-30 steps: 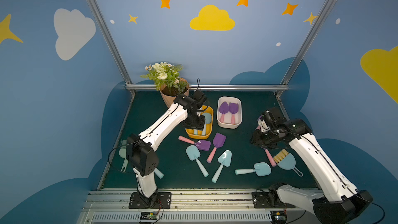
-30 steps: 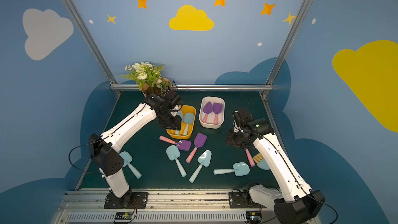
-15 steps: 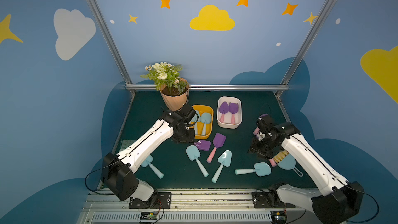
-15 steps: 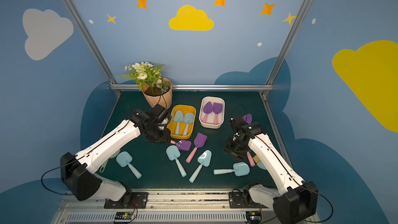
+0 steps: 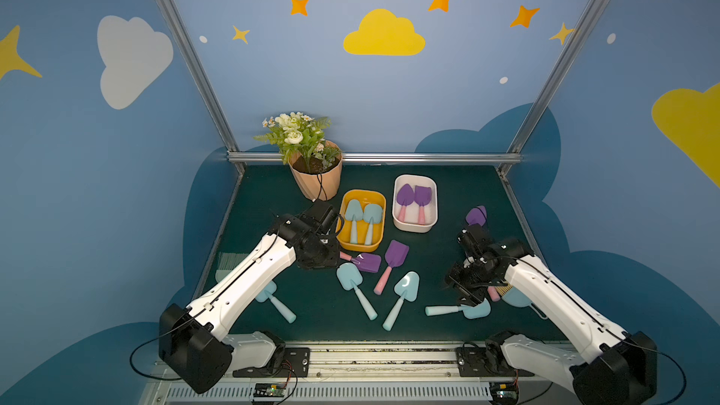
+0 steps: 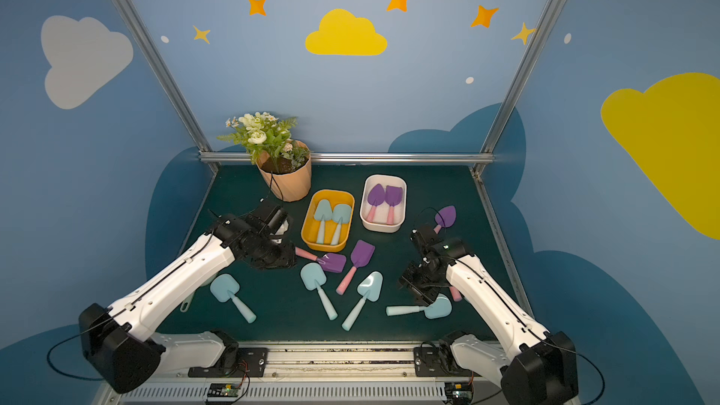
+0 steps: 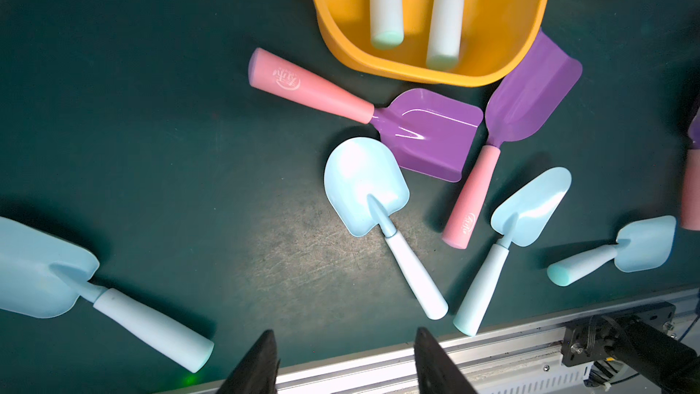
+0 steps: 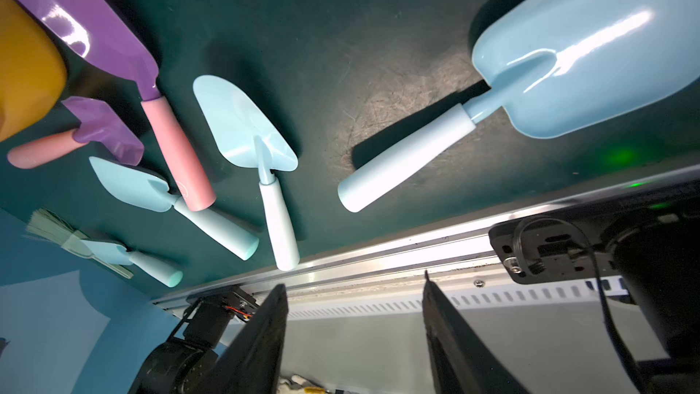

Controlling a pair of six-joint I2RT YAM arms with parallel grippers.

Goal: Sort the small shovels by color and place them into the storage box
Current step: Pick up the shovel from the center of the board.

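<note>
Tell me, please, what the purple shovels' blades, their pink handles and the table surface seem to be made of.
Purple blades: hard plastic, glossy; sharp light streaks show. Pink handles: plastic or rubbery coating, matte, no glare, with a printed logo. Table surface: dark green mat, possibly rubber or felt, dull, with pale scuffs.

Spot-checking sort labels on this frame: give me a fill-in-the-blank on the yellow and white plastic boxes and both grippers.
1. The yellow plastic box holds ___ light blue plastic toy shovels.
2. The white plastic box holds two pink-handled shovels with ___ blades.
3. The left gripper and the right gripper both have their jaws ___, with nothing between them.

Missing words: two; purple; open.
</note>
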